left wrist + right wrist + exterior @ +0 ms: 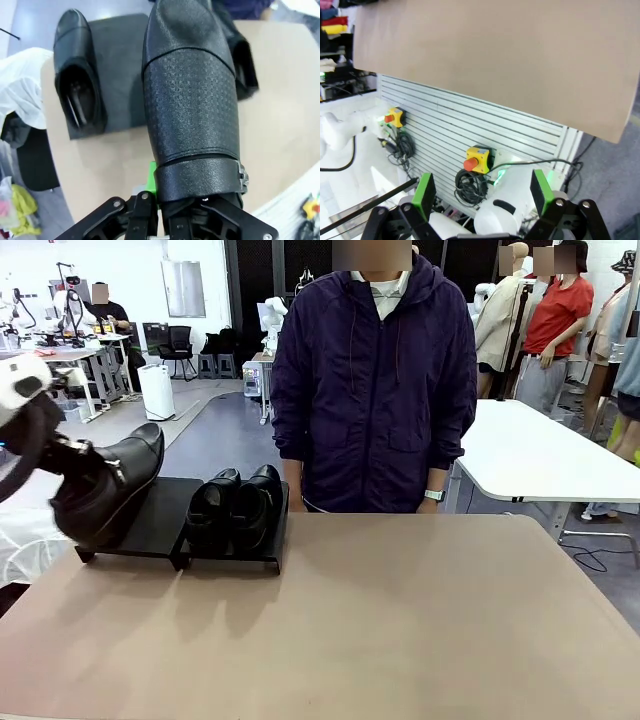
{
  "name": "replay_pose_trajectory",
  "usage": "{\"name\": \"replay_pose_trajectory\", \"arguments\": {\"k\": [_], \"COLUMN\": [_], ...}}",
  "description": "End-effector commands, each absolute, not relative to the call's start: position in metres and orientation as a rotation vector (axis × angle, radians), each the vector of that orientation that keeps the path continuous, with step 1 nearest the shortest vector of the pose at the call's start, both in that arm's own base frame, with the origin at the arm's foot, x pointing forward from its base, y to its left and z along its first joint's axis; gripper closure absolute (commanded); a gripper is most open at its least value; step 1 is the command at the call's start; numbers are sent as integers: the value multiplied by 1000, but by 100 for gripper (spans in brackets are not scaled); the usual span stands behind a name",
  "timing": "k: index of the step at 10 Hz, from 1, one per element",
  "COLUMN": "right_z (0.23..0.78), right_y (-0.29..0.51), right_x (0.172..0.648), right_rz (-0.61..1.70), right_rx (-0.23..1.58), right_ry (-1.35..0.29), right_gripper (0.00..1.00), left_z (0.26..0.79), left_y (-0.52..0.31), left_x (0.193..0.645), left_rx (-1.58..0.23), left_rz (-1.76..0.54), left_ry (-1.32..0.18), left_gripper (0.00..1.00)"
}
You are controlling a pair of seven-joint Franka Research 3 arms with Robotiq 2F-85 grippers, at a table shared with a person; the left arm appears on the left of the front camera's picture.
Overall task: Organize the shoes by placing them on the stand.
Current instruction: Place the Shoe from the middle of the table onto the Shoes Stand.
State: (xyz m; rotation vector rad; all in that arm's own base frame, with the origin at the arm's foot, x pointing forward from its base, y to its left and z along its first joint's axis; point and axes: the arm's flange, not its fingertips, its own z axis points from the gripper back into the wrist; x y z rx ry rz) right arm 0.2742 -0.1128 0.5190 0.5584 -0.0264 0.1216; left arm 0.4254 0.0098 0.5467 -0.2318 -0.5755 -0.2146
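In the front view we see our left gripper [62,455] clenched on the heel end of a glossy black shoe [108,490], holding it tilted, toe up and pointing away from us, above the left platform of the black stand [160,520] near the table's far left edge. Two more black shoes [237,504] sit side by side, touching, on the stand's right platform, toes away from us. A person in a dark purple jacket [375,380] stands at the far side of the tan table [400,620]. In our left wrist view the held shoe [190,100] rises from the fingers, its embossed upper toward the camera, while another shoe [77,75] lies on the stand [122,70] beside it. Our right gripper [482,192] is released, its green pads [424,194] spread wide, off the table's edge and facing the slatted side panel [470,130] with its yellow emergency-stop boxes [477,159].
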Motion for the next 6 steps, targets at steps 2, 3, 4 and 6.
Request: {"name": "replay_pose_trajectory", "arguments": {"k": [2, 3, 4, 6], "right_z": [521, 521, 521, 521], "right_y": [-113, -113, -113, -113], "right_x": [275, 275, 275, 275], "right_rz": [123, 123, 123, 123], "right_rx": [563, 563, 563, 563], "right_ry": [-24, -24, -24, -24], "right_gripper": [0, 0, 0, 0], "left_z": [530, 521, 504, 476], "left_y": [-3, -3, -3, -2], "left_x": [499, 517, 540, 566], "left_rx": [-197, -167, -133, -122], "left_rz": [-130, -101, -87, -115], "left_ry": [-611, -648, -706, -764], "left_gripper": [100, 100, 100, 100]}}
